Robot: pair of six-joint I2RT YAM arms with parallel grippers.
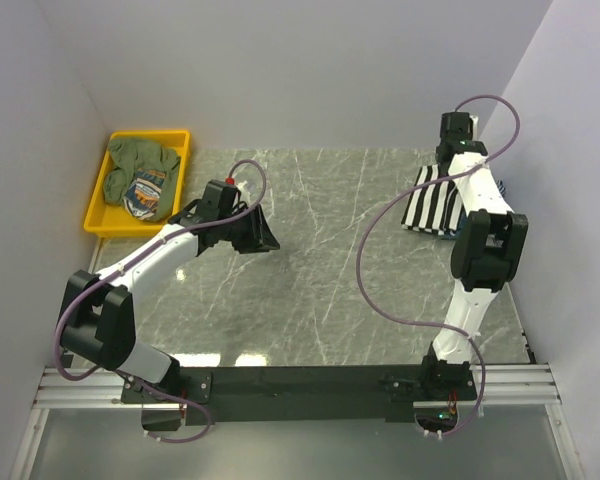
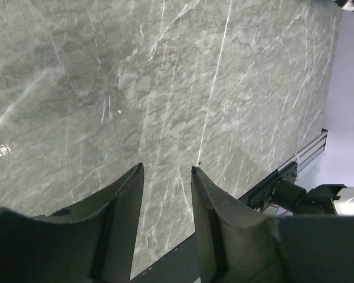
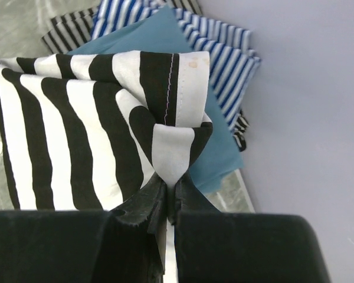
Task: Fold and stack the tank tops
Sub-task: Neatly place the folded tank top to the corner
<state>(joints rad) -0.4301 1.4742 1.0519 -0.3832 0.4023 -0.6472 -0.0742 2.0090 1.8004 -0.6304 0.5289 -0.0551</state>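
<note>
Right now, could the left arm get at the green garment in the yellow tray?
Probably yes. The left pincer hangs open and empty over the marble table just beside the yellow tray, and the green garment lies uncovered in it, with nothing between them.

Bare marble table [image 1: 320,270] mid-span; yellow tray [image 1: 150,133] fills far-left corner; stacked tank tops [image 1: 430,203] crowd right wall [image 1: 580,200].

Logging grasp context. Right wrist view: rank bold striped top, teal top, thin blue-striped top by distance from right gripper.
1. Bold striped top: pinched in the shut right gripper.
2. Teal top: just beneath, showing at right.
3. Thin blue-striped top: farthest, toward the wall.
</note>
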